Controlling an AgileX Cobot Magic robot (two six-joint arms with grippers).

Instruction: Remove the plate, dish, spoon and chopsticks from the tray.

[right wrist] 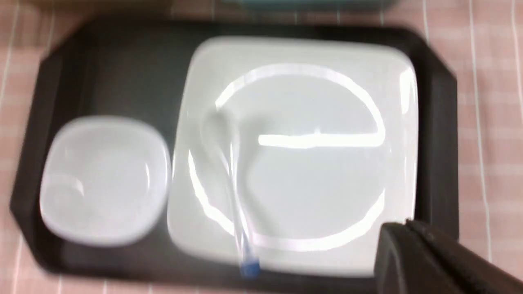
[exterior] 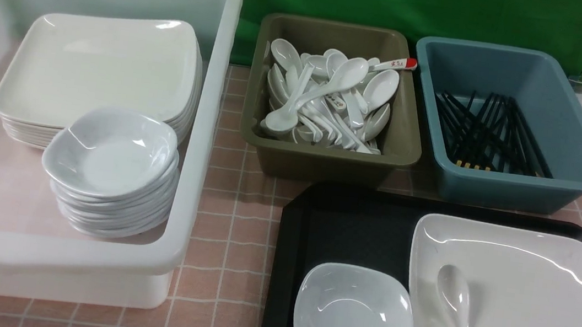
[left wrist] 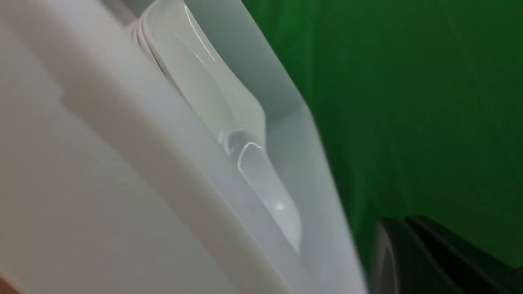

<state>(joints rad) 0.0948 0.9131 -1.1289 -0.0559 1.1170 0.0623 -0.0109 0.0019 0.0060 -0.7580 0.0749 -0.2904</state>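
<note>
The black tray [exterior: 356,221] [right wrist: 122,69] lies at the front right. On it rest the large white plate [exterior: 530,293] [right wrist: 318,179] and, left of that, the small dish [exterior: 355,318] [right wrist: 104,179]. The white spoon [exterior: 458,317] [right wrist: 229,163] lies on the plate's left part, blue tip toward me. No chopsticks show on the tray; several black chopsticks [exterior: 489,132] lie in the blue bin. My right gripper [right wrist: 402,224] is shut and empty, high over the plate's corner, and does not show in the front view. My left gripper [left wrist: 398,222] is shut and empty beside the white bin's wall [left wrist: 102,163].
The big white bin [exterior: 200,135] at the left holds a stack of plates [exterior: 103,68] and a stack of dishes [exterior: 113,164]. An olive bin [exterior: 325,154] holds several white spoons. The blue bin [exterior: 521,186] stands behind the tray. A green curtain [exterior: 399,4] closes the back.
</note>
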